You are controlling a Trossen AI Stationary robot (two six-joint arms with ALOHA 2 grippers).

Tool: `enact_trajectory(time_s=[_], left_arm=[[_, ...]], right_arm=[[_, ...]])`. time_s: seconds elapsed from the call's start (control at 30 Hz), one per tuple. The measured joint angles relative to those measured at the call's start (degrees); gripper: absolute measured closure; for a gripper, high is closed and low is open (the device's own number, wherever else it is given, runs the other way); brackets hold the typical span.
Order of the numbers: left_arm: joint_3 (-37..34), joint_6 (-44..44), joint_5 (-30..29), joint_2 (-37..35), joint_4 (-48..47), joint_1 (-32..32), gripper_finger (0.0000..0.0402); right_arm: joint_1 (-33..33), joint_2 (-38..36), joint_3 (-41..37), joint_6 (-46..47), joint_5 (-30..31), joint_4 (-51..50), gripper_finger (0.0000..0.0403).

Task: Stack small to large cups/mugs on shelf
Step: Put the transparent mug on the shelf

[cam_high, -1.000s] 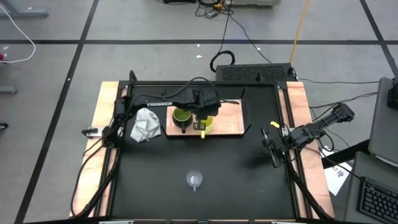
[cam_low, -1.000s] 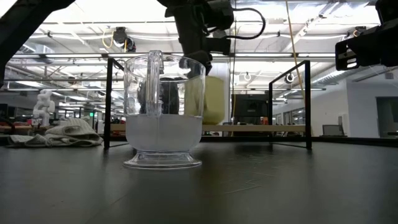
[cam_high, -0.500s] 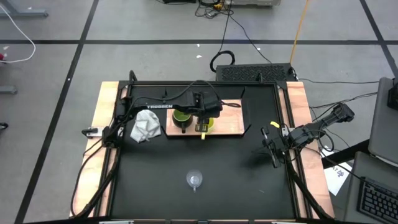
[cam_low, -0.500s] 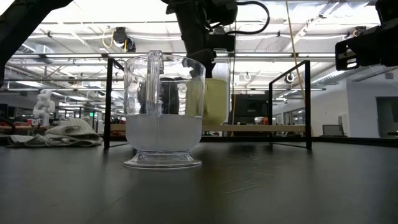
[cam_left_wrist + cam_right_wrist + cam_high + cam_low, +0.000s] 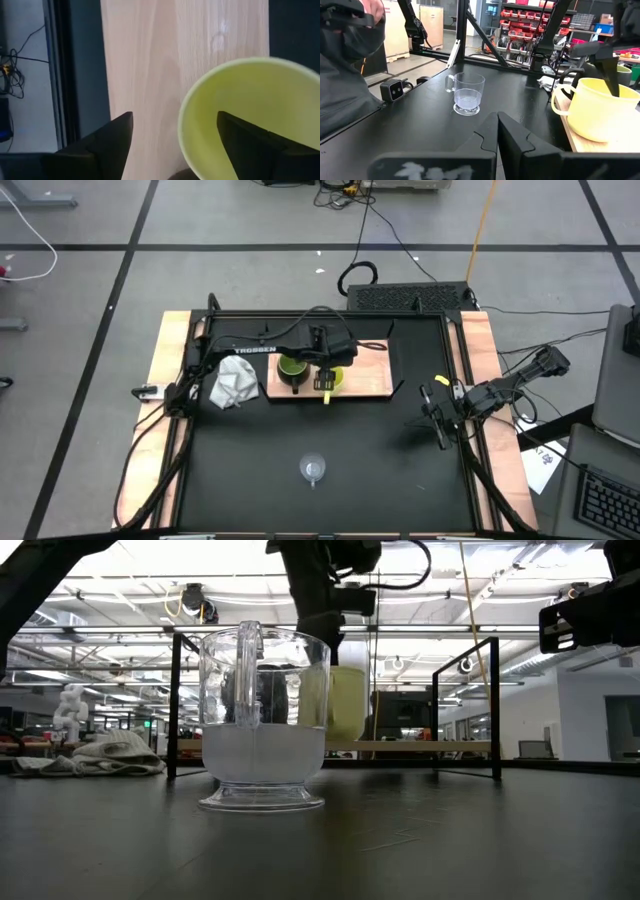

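My left gripper (image 5: 172,132) straddles the yellow mug's (image 5: 250,120) rim over the shelf (image 5: 165,55), upper centre, fingers parted; it already stands beside the green mug (image 5: 292,366), so I'd lift the gripper clear.

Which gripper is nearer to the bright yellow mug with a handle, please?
The left. The left gripper sits right over the yellow mug on the light-wood shelf, one finger inside its rim. The right gripper waits well off at the table's right edge.
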Motion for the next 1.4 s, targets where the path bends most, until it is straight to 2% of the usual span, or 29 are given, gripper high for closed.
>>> enact_trajectory(time_s=[0.43,0.5,0.6,0.8,0.83,1.07,1.17,1.27,1.4], left_arm=[[12.99,-1.46,0.13,-0.13,-9.14,-2.28,0.0129],[14.42,-1.85,1.43,-0.15,-10.49,-2.48,0.0141],[14.90,-1.60,3.33,-0.15,-10.86,-2.62,0.0193],[14.90,-1.37,3.61,-0.15,-12.18,-2.27,0.0369],[14.90,-1.38,3.61,-0.15,-12.18,-2.16,0.0384],[14.90,-0.46,4.29,-0.13,-12.51,-2.00,0.0398],[14.90,-0.41,7.59,-0.11,-11.53,-2.00,0.0399],[14.90,-0.23,13.86,-0.48,-9.05,-1.98,0.0400],[14.88,-0.05,15.55,-2.25,-6.03,-2.48,0.0400]], right_arm=[[-0.02,0.00,0.00,0.02,0.00,-0.02,0.0403],[-0.02,0.00,0.00,0.02,0.00,-0.02,0.0403],[-0.02,0.00,0.00,0.02,0.00,-0.04,0.0403],[-0.01,0.01,0.00,0.02,-0.01,-0.04,0.0403],[-0.02,0.01,0.00,0.02,0.00,-0.04,0.0403],[-0.01,0.00,0.00,0.02,0.00,-0.04,0.0403],[-0.02,0.00,0.00,0.02,0.00,-0.05,0.0403],[-0.01,0.01,0.00,0.04,0.00,-0.07,0.0403],[-0.02,0.02,0.00,0.46,-0.01,-0.17,0.0403]])
